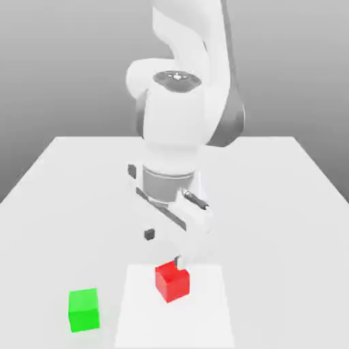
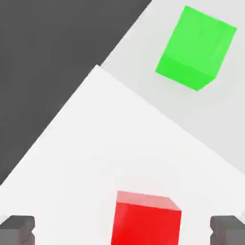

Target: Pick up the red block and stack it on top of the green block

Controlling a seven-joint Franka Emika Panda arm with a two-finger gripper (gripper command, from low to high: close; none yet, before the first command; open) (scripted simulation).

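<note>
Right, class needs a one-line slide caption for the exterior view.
Open gripper poised just above the red block on the white table; green block sits apart toward the view's left.

arm: you've got glossy white rounded shells, grey joint rings
wrist: grey collar w/ small dark stub
tool: white body, dark grey pads

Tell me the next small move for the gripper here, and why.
Probably lower straight down a little more, then close. The gripper is open, with the red block between its fingertips in the hand view. In the exterior view it sits just above the block, which rests on the table, apart from the green block.
</note>
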